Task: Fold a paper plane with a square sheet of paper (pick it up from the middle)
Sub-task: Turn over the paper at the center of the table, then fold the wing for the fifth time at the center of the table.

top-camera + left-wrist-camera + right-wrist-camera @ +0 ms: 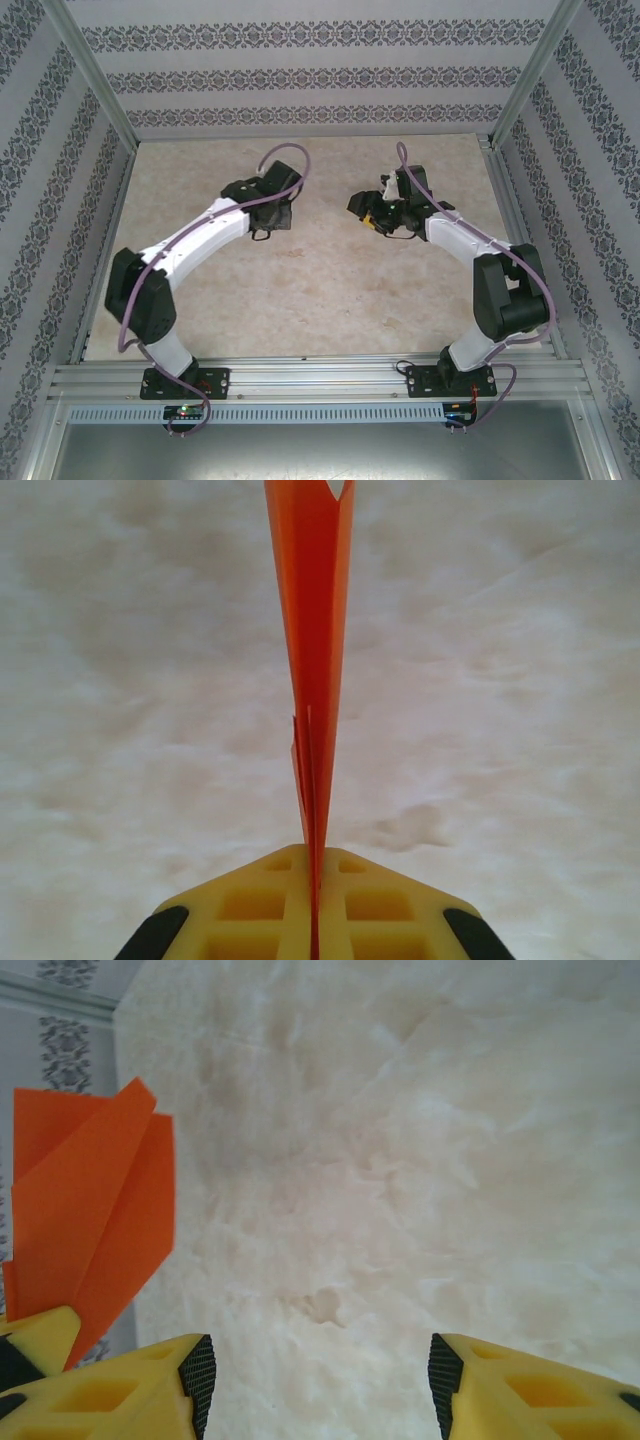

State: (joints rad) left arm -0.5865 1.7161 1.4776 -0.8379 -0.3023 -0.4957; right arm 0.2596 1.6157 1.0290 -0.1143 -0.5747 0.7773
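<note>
The paper plane [315, 630], orange-red and folded narrow, stands edge-on straight out from my left gripper [313, 855], whose yellow jaws are shut on its lower edge. Its layers flare slightly apart at the far tip. In the right wrist view the same paper plane [85, 1210] shows side-on at the left, with diagonal creases and a pointed corner, held by a yellow finger [35, 1335] of the left gripper. My right gripper [320, 1370] is open over bare table, beside the paper and apart from it. From above, the left gripper [268, 222] and right gripper [372, 212] face each other mid-table.
The beige mottled table [320, 290] lies under both arms. Patterned walls [320, 75] and metal frame posts enclose it at the back and sides. An aluminium rail [320, 380] runs along the near edge by the arm bases.
</note>
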